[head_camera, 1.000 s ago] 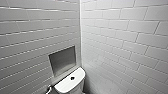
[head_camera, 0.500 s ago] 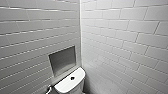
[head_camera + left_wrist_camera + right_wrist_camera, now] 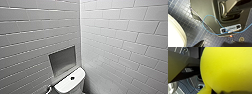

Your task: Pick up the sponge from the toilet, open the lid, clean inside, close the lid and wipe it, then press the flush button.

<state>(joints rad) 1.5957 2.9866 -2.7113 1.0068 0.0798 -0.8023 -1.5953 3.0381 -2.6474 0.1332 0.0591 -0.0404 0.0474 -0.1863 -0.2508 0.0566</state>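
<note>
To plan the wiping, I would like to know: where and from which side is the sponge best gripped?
Grip the sponge across its middle, coming from the back, so its broad rounded face is free for wiping. It is soft and bulges, so a pinch at an edge would likely fold or slip. It seems held this way already.

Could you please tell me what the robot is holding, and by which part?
The sponge, apparently pinched across its middle by the right end effector.
</note>
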